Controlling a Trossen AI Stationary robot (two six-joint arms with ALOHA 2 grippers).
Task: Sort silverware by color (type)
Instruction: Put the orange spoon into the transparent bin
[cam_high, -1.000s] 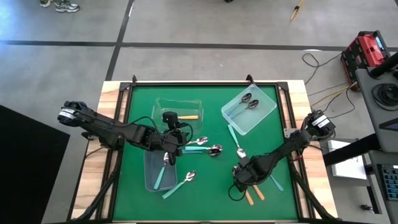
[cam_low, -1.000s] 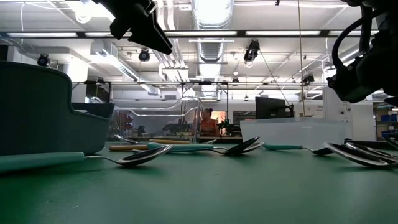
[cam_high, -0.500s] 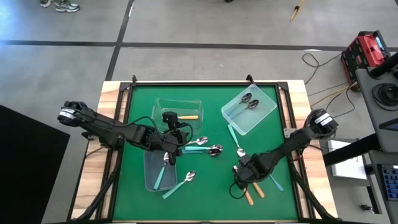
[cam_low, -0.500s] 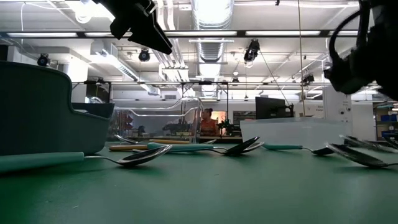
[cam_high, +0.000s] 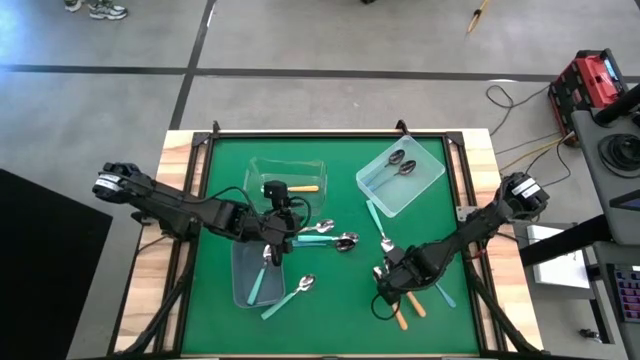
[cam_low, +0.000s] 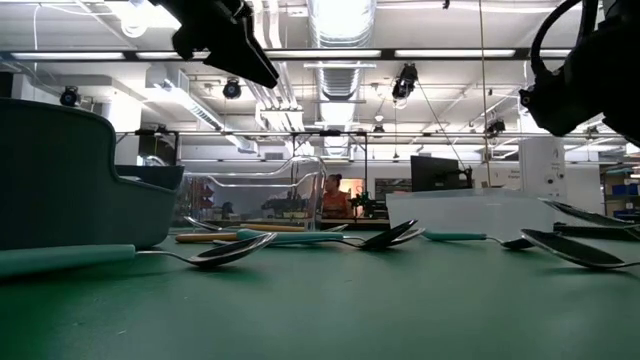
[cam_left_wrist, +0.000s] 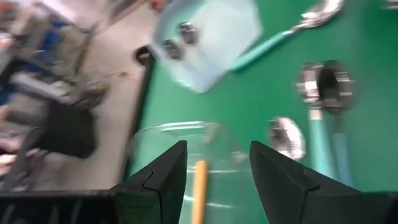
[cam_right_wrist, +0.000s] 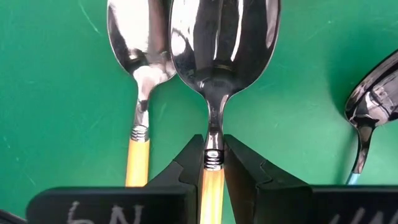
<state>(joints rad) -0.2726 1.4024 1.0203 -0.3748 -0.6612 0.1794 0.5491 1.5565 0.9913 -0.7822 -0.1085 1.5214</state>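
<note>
My right gripper (cam_right_wrist: 212, 163) stands near the table's near right (cam_high: 388, 287), pointing down, shut on an orange-handled spoon (cam_right_wrist: 217, 43). A second orange-handled spoon (cam_right_wrist: 138, 93) lies beside it on the green mat, and a blue-handled one (cam_right_wrist: 367, 106) lies on the other side. My left gripper (cam_left_wrist: 217, 168) hangs open in the air left of centre (cam_high: 285, 212), over the clear bin (cam_high: 285, 172), which holds one orange-handled spoon (cam_left_wrist: 200, 186). Teal-handled spoons (cam_high: 320, 232) lie on the mat at the middle. My right gripper pinches the spoon's neck (cam_right_wrist: 212, 146), where the metal stem meets the orange handle, between its two fingers. The fingers come from above and lie across the spoon. The bowl (cam_low: 592, 213) hangs a little above the mat, roughly level; the gripper leaves the handle in view.
A pale blue bin (cam_high: 432, 172) with two dark spoons stands at the far right. A grey-blue bin (cam_high: 240, 290) with one teal-handled spoon sits at the near left. More spoons (cam_high: 290, 297) lie loose on the mat. Orange handles (cam_high: 408, 312) show just near of my right gripper.
My right gripper has gone up a little with the orange-handled spoon, whose bowl has come off the mat. The spoon beside it has stayed where it lay.
</note>
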